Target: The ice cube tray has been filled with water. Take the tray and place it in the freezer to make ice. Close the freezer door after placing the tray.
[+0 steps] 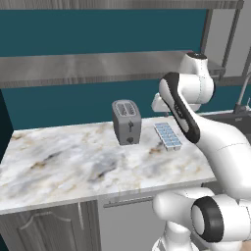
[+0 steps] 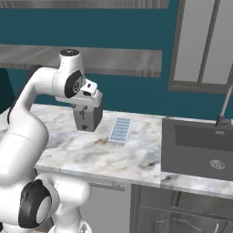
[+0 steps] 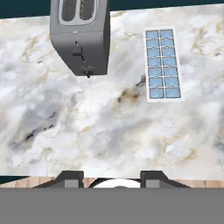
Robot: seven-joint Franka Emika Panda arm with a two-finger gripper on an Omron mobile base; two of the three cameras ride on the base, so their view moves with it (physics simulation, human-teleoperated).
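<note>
The ice cube tray (image 1: 168, 135) (image 2: 119, 131) (image 3: 162, 64) lies flat on the marble counter (image 1: 73, 162), its two rows of cells showing light blue water. My gripper (image 3: 111, 178) hangs above the counter, nearer the front edge than the tray and to the tray's left in the hand view. Its two finger tips stand apart with nothing between them, so it is open. In the right base view my hand (image 2: 89, 99) hovers in front of the toaster. The freezer and the freezer door are out of view.
A grey two-slot toaster (image 1: 127, 122) (image 3: 81, 37) stands upright just left of the tray. A dark sink (image 2: 195, 145) with a faucet (image 2: 224, 111) sits to the right. A long shelf (image 1: 88, 68) runs along the teal wall above the counter.
</note>
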